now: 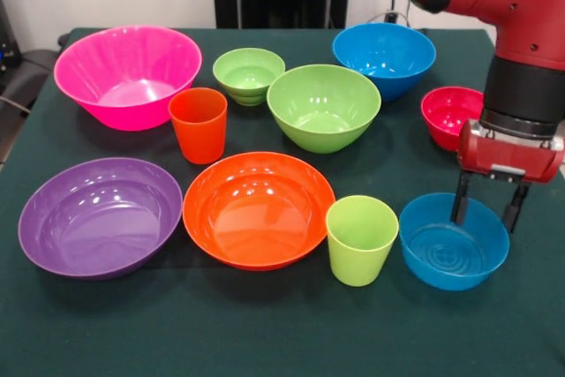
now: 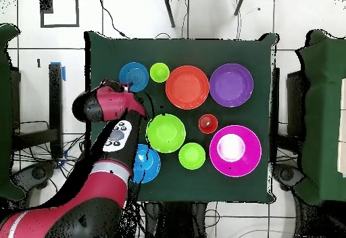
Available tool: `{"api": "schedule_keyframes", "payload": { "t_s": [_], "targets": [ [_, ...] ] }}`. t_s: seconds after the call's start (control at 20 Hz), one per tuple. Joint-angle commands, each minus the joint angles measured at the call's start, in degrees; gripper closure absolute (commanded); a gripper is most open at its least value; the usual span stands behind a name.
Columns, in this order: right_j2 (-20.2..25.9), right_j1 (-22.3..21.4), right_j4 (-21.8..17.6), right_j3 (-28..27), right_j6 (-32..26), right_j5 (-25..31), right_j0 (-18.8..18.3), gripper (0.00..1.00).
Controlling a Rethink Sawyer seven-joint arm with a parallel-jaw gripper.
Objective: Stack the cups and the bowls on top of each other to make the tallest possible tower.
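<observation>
the gripper (image 1: pixel 488 211) hangs with its two fingers spread wide over the far rim of the small blue bowl (image 1: pixel 453 245), holding nothing. counted: eight bowls and two cups, none stacked. at the blue bowl's 9 o'clock stands the lime cup (image 1: pixel 361 239); the orange cup (image 1: pixel 198 124) sits near table centre. the small red bowl (image 1: pixel 450 115) shows in the front view; overhead the arm (image 2: pixel 108 147) covers it.

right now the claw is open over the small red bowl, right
Not quite. The front view shows the claw open over the small blue bowl, one fingertip inside the rim, the other outside it. The small red bowl sits behind it, untouched.
</observation>
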Motion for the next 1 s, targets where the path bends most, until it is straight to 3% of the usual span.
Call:
{"api": "schedule_keyframes", "payload": {
  "t_s": [0.05, 1.0],
  "targets": [
    [10.13, 2.5, -0.9, -1.92, 3.02, 4.29, -1.49, 0.0],
    [9.02, 2.74, -1.45, -2.12, 3.14, 4.34, -1.13, 0.0]
  ]
}}
